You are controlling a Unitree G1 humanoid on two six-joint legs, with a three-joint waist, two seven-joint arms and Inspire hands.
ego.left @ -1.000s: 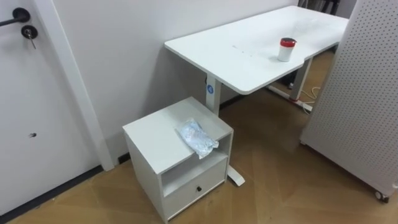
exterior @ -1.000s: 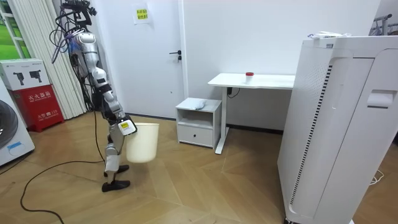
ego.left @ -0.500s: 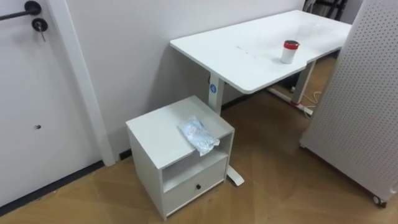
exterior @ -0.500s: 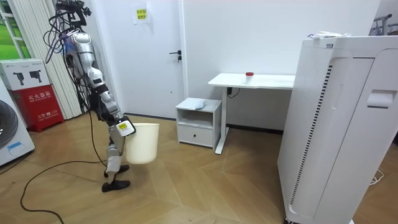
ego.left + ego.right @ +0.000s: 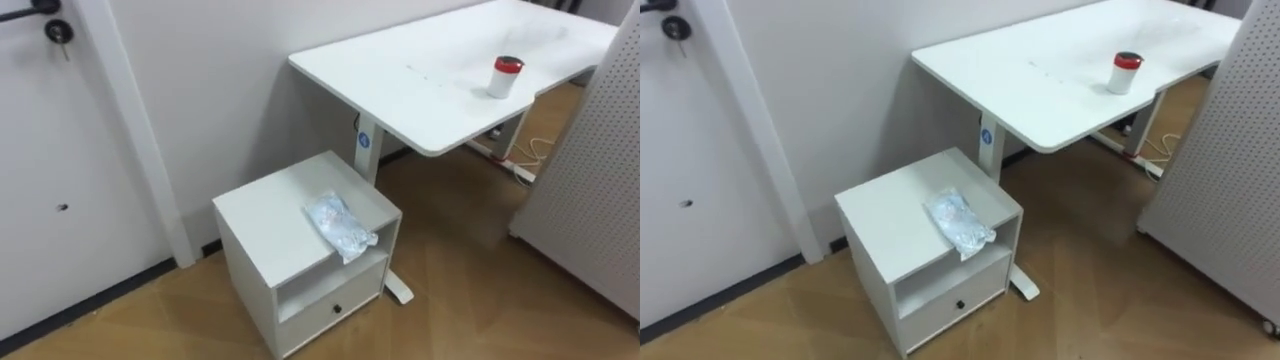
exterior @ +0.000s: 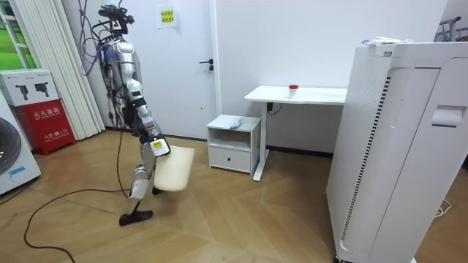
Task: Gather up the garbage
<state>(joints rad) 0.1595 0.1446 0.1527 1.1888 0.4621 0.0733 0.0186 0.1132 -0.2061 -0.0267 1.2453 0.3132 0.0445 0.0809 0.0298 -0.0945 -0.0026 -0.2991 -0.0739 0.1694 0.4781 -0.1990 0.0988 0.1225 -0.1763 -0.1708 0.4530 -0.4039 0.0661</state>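
One crumpled bag (image 5: 342,226) overhangs the cabinet (image 5: 262,212); desk (image 5: 430,85) cut off.

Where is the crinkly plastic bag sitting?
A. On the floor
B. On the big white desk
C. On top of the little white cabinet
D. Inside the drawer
C: the crinkly plastic bag lies on the flat top of the little white cabinet, near its front edge, while the big white desk carries a red-lidded cup.

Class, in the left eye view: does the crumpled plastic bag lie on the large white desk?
No, the plastic bag lies on top of the small cabinet beside the desk.
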